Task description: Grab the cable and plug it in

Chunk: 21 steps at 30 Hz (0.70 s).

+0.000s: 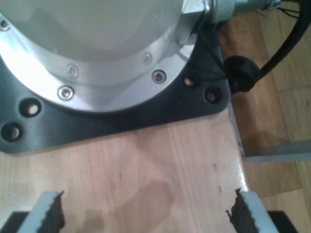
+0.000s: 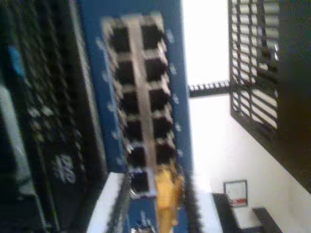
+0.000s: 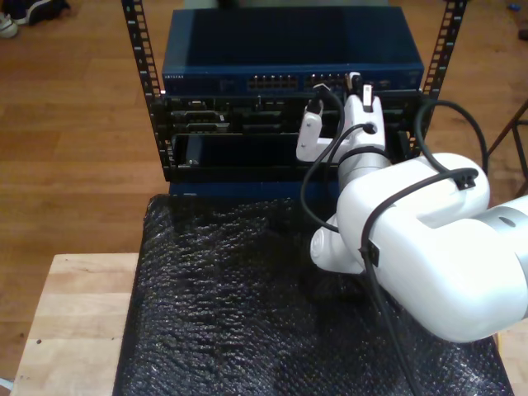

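Second wrist view puts the cable (image 2: 167,196) between the pads of my second gripper (image 2: 160,211), closed on it, its clear plug end just short of the blue switch's (image 2: 92,58) 2 port rows, long axis pointing at a port. My first gripper (image 1: 146,211) hangs wide open, holding nothing, over the wooden table (image 1: 160,160), so I judge my second gripper does the insertion.

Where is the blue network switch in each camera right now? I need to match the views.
Exterior view: the blue switch sits on top of the rack, upper middle.
Second wrist view: its blue front, close up, ahead of my second gripper.
First wrist view: a wooden table and an arm's base instead.
Shared landmark: the port rows.
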{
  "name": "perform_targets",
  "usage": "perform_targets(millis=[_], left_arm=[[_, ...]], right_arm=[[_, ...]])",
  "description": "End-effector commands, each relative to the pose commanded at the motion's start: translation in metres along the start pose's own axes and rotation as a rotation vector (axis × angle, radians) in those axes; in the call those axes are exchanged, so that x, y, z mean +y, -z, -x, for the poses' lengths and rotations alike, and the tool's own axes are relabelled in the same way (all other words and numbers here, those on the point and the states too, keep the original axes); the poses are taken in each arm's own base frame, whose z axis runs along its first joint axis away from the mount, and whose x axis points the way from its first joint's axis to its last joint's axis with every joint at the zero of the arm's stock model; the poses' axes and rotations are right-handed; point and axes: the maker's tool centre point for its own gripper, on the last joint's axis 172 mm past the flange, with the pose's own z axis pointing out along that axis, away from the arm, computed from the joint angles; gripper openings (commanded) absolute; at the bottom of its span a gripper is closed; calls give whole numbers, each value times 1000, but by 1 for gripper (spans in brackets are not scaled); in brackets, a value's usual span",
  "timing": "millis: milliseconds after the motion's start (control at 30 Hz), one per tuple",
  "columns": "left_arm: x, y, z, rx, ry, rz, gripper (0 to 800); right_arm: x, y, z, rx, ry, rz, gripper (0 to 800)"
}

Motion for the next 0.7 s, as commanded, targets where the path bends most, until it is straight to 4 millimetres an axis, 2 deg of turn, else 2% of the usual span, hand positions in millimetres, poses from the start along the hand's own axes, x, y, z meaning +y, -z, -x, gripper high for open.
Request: perform_targets(millis=[267,400,700], left_arm=[[0,0,0,0,0,0,800],[0,0,0,0,0,0,800],[0,0,0,0,0,0,800]], right_arm=[[18,11,-2,14,-8,-45,387],[14,25,-1,25,-5,-111,412],[18,51,6,44,-10,-241,435]])
